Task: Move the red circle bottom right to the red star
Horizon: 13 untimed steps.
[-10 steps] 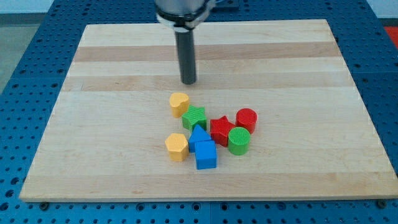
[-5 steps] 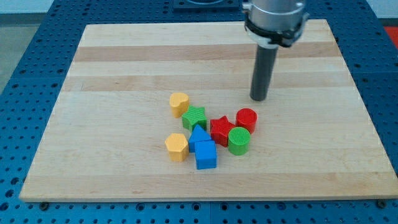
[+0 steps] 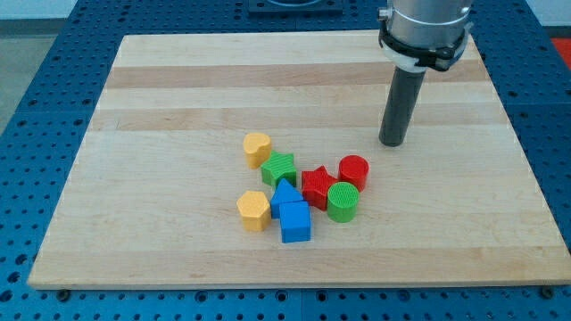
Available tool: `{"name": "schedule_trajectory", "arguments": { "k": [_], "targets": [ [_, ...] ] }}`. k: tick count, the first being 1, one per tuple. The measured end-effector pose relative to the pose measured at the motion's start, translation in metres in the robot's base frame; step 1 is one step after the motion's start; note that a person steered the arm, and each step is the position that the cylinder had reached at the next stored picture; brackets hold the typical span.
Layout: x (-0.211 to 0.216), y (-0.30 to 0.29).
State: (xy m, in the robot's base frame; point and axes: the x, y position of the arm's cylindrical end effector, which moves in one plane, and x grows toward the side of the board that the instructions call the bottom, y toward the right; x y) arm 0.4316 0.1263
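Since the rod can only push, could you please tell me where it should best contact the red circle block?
Contact the red circle block on its upper side wall, coming from the view's top, where my tip is; the red star block flanks its left.

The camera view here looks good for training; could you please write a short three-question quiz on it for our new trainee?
1. True or false: my tip touches the red circle.
2. Which block sits directly below the red circle in the view? A) green circle B) yellow heart C) blue block
3. Which side of the red star is the red circle on now?

Key: 1. False: it stands apart, up and to the right. 2. A. 3. The star's upper right.
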Motion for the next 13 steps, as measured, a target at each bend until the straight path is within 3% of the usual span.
{"name": "schedule_trajectory", "arguments": {
  "k": [2,5,8,13],
  "targets": [
    [0.057,0.001],
    [0.026,-0.054],
    [0.03,-0.055],
    [0.101,-0.055]
  ]
}}
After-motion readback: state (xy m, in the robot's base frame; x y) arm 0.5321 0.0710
